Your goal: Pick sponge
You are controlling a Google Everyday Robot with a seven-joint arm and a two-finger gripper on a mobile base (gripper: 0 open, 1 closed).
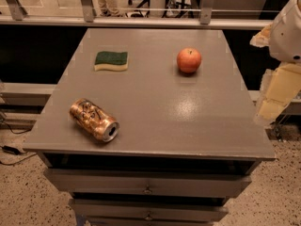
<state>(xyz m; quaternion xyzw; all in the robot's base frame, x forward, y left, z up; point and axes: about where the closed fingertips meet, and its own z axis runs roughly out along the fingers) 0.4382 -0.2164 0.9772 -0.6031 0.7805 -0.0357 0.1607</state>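
dark green over pale yellow, the wavy-sided sponge (111, 60) lies flat; gripper (276, 97) at right, state unclear.

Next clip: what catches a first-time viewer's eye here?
The red apple at the far right of the grey table stands out most, then the shiny copper can lying on its side near the front left edge. The green-topped sponge lies flat at the far left, and the gripper hangs beyond the table's right edge, far from it.
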